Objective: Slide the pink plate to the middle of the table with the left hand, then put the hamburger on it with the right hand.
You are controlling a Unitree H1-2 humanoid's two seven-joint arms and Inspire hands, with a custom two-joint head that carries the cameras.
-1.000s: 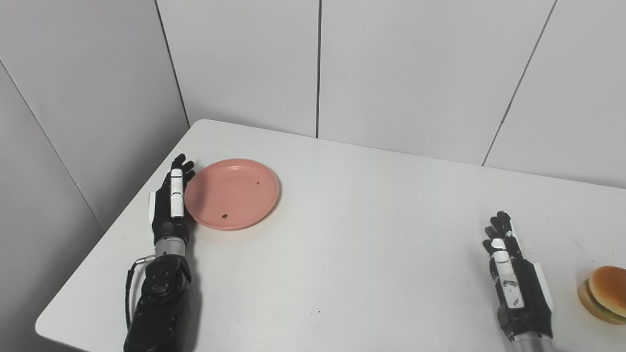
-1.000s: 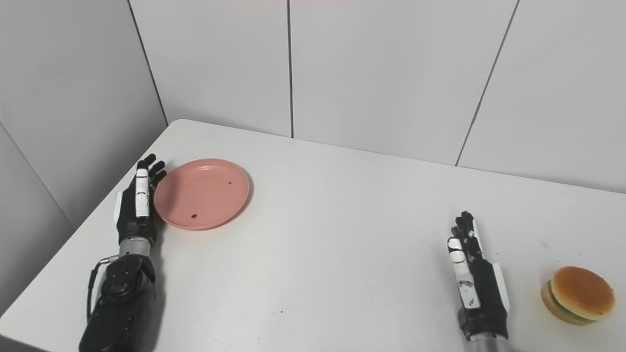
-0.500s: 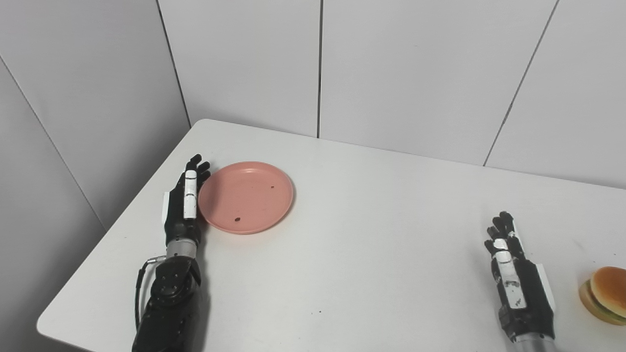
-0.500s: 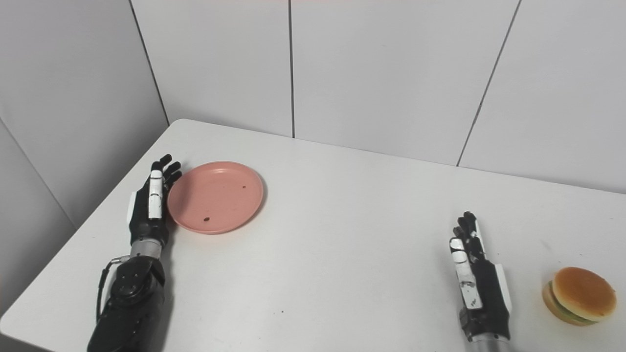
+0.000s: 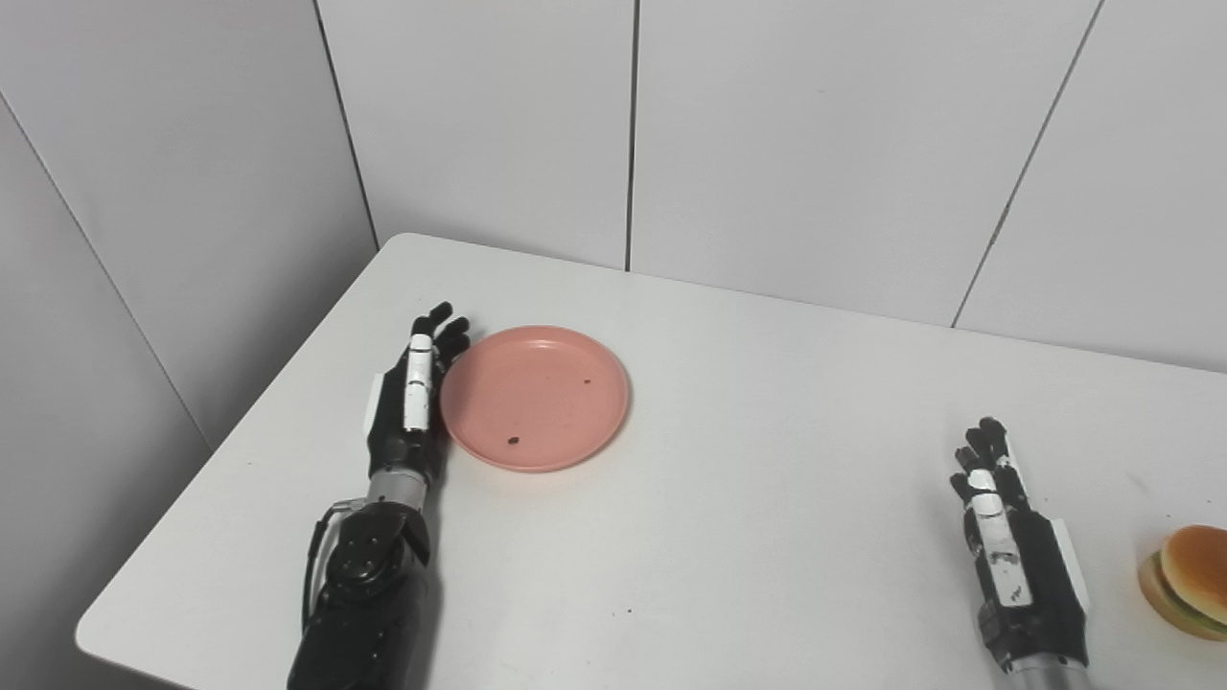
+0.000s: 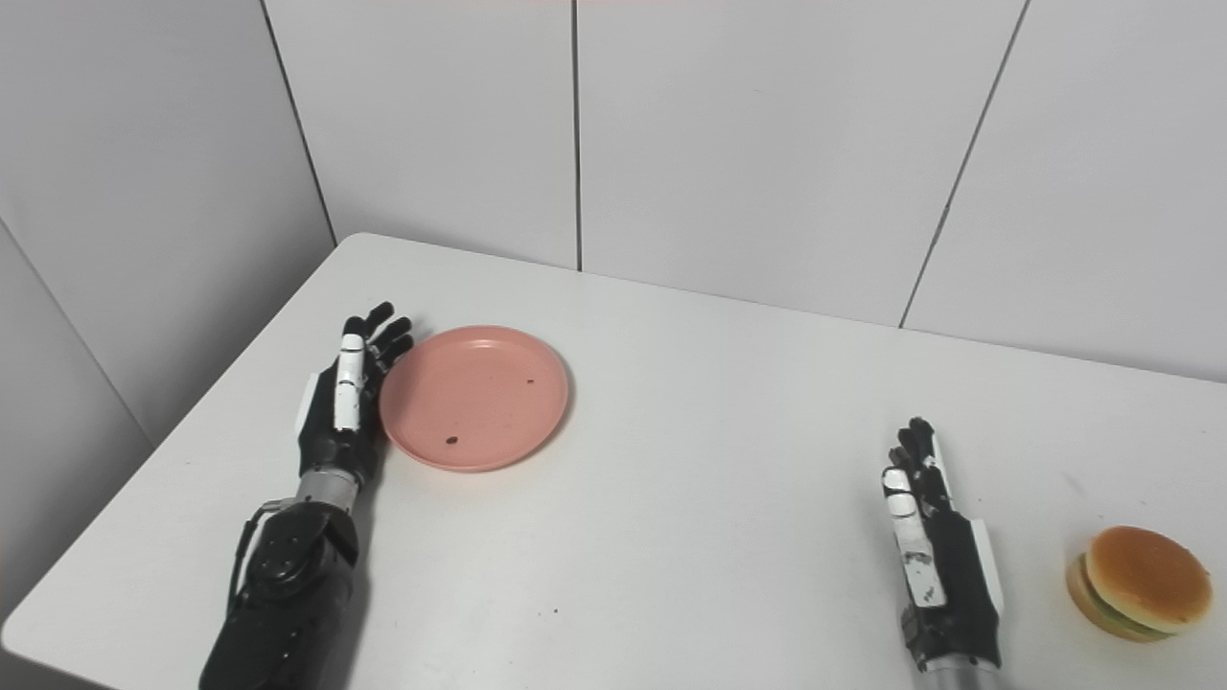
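hamburger [image 5: 1189, 581] cut off at frame edge (left eye view only).

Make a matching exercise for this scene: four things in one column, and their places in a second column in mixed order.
Things:
1. plate
2. hamburger
3. left hand
4. right hand

Places:
A. near the table's right edge
B. against the plate's left rim
C. left part of the table, short of the middle
D. on the table, left of the hamburger, apart from it

Pairs: 1-C, 2-A, 3-B, 4-D
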